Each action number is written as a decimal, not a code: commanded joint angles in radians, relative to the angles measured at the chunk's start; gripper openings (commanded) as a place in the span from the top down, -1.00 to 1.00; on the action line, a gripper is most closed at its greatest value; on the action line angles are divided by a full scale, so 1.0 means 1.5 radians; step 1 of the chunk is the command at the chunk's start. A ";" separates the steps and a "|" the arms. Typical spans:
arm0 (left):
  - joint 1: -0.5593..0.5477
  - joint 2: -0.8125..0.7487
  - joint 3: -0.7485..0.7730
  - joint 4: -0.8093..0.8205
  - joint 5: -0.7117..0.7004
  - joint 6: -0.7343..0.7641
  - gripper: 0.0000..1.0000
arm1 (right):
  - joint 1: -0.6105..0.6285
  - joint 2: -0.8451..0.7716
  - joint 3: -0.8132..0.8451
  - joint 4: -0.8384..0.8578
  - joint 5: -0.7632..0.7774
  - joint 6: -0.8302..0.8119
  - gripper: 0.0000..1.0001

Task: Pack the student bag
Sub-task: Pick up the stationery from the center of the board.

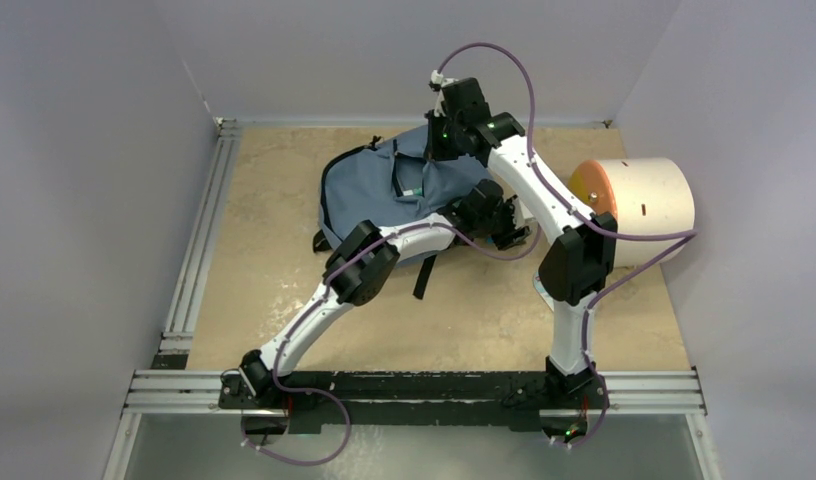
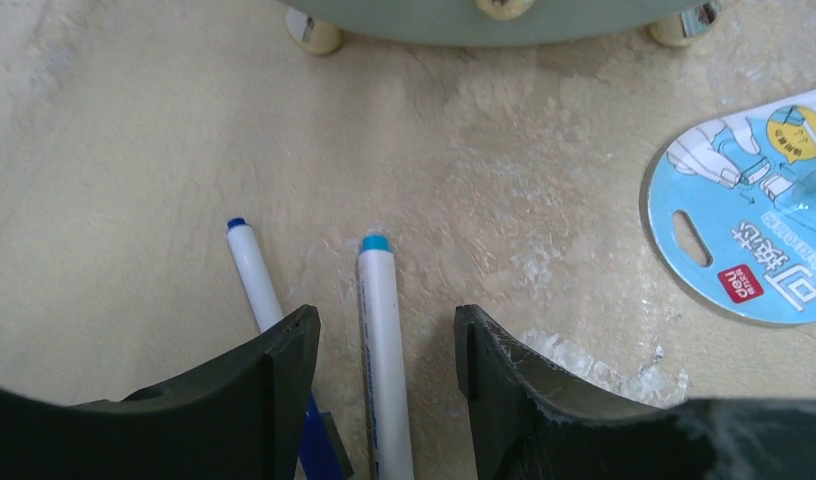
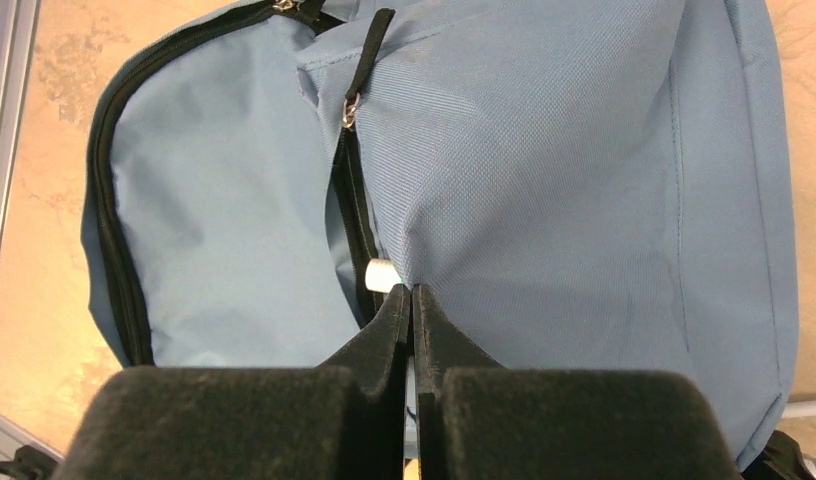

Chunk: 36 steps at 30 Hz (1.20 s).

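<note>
The grey-blue student bag (image 1: 379, 190) lies flat at the back middle of the table. My right gripper (image 1: 437, 148) hangs over its far right part. In the right wrist view the gripper (image 3: 412, 292) is shut, pinching the bag's fabric (image 3: 544, 170) at the edge of the front pocket's zipper opening. A small white end (image 3: 382, 273) pokes out of that opening. My left gripper (image 1: 506, 230) is low, right of the bag. In the left wrist view the gripper (image 2: 386, 325) is open, its jaws on either side of a white marker with a light-blue cap (image 2: 382, 300) lying on the table.
A second white pen with a dark-blue cap (image 2: 252, 270) lies left of the marker, partly under my left finger. A round blue card package (image 2: 754, 230) lies to the right. A grey-green base on cream feet (image 2: 464, 18) stands ahead. A white cylinder with an orange face (image 1: 639, 205) lies at the right.
</note>
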 commanded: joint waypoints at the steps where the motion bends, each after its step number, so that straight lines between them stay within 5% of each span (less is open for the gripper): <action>1: 0.008 0.014 0.032 -0.056 0.021 -0.003 -0.03 | 0.002 -0.051 0.019 0.042 -0.038 0.007 1.00; 8: 0.013 0.043 0.065 -0.155 0.032 -0.013 -0.01 | 0.002 -0.054 0.013 0.048 -0.050 0.013 1.00; 12: 0.011 0.018 0.022 -0.166 0.049 -0.018 0.26 | 0.001 -0.057 0.003 0.056 -0.052 0.016 1.00; 15: 0.008 -0.020 -0.046 -0.150 0.059 -0.027 0.50 | 0.002 -0.059 -0.004 0.060 -0.058 0.019 1.00; 25: -0.044 -0.127 -0.222 -0.129 0.052 -0.046 0.80 | 0.001 -0.060 -0.013 0.069 -0.063 0.024 1.00; 36: -0.110 -0.428 -0.613 0.099 -0.071 -0.232 1.00 | -0.002 -0.079 -0.046 0.085 -0.039 0.020 1.00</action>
